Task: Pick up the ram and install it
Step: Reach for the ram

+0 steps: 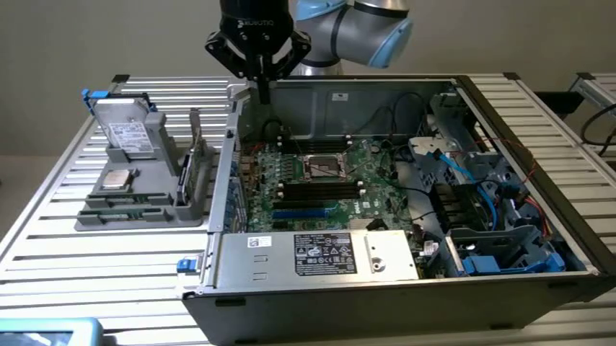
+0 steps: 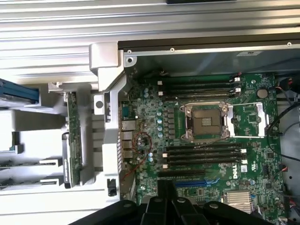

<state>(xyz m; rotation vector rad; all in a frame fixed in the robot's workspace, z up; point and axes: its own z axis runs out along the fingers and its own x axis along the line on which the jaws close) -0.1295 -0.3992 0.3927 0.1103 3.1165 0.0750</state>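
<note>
Two ram sticks stand on edge in the one grey tray [image 1: 144, 215], along its front, beside the one open computer case [image 1: 385, 295]. The single claw [image 1: 260, 90], pinched shut and empty, hangs over the case's far corner.

A plain, pale grey-beige wall [image 1: 115, 36] runs across the background under soft, even light. In front of it stands a work table [image 1: 58, 238] with a top of ribbed silver aluminium slats. A second slatted table [image 1: 599, 90] stands apart at the exterior view's right edge.
</note>
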